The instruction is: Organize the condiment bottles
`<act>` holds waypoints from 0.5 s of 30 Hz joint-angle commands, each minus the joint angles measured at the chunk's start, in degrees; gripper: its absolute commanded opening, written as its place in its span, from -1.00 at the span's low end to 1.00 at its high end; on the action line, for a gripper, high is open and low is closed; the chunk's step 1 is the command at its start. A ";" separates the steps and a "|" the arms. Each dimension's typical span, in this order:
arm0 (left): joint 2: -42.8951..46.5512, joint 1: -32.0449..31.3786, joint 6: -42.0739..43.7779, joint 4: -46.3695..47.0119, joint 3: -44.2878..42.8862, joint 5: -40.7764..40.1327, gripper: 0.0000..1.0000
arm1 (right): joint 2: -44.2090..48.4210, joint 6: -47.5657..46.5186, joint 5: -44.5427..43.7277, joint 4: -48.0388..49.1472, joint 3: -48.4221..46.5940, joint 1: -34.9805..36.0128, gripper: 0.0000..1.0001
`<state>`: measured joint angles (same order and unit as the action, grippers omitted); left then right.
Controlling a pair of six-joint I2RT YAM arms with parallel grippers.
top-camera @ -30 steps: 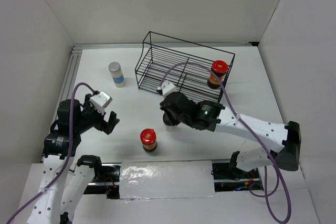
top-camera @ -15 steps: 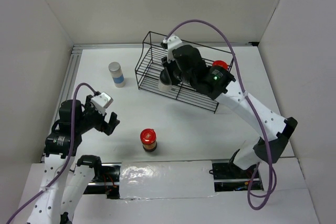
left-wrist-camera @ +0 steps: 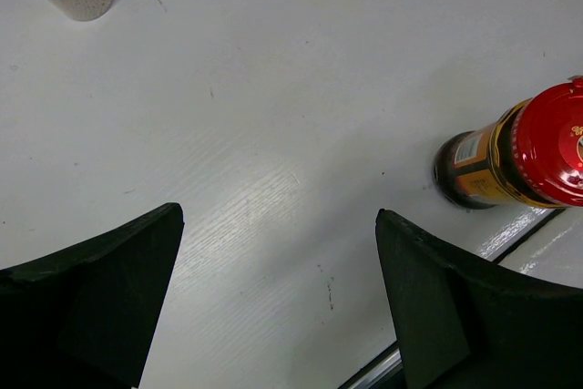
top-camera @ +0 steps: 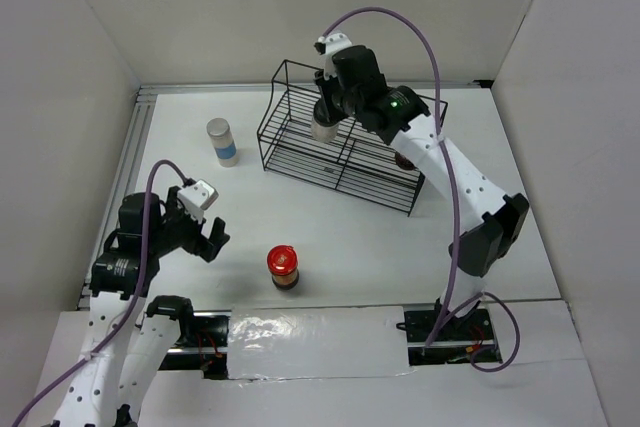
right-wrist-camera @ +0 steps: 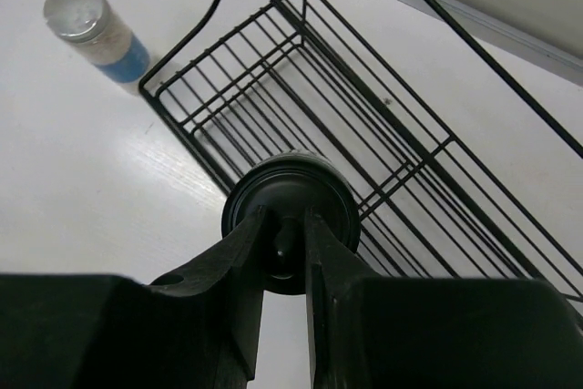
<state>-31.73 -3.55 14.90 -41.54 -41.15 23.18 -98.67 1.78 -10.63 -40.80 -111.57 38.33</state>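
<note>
Farthest to the left of the wire basket (top-camera: 300, 162), the left gripper (left-wrist-camera: 278, 216) hangs low over the table with its fingers spread wide and nothing between them. We read that as a waiting pose, ready for whichever jar it is sent to. The jar with the grey lid and blue label (top-camera: 222, 141) stands upright on the table just left of the basket and apart from it, so it is not yet sorted. In front of the basket, well toward the near edge, a red-lidded jar (top-camera: 283, 267) with dark contents stands upright. It is off to one side of the left gripper and not between its fingers, which makes it the likelier target for that arm. Over the basket's left half, the right gripper (right-wrist-camera: 284, 225) is steeply tilted and pinches the black cap of the whitish jar (top-camera: 323, 127). We take the top grip to be chosen so the jar hangs upright and can drop between the tall wire sides. We cannot tell whether its base already touches the basket floor.
</note>
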 commanded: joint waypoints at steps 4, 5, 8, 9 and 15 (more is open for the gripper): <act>0.44 0.30 0.40 2.34 0.80 0.02 0.99 | -2.66 -0.11 2.98 4.50 -4.09 -2.38 -1.00; 0.52 0.21 0.40 2.34 0.89 -0.06 0.99 | -3.01 0.06 3.07 4.41 -4.10 -2.29 -1.00; 0.44 0.21 0.57 2.52 1.07 -0.15 0.99 | -4.42 0.24 2.99 3.97 -3.92 -2.47 -1.00; 0.35 0.21 0.75 2.60 1.07 -0.06 0.99 | -4.86 0.41 2.99 4.06 -3.66 -2.55 -1.00; 0.26 0.30 0.84 2.96 1.24 -0.06 0.99 | -7.75 1.47 3.34 2.66 -4.79 -3.69 -1.00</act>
<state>-31.70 -3.55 14.98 -40.77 -40.05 23.16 -105.82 2.28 -7.64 -40.45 -112.53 35.48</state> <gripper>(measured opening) 0.993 0.264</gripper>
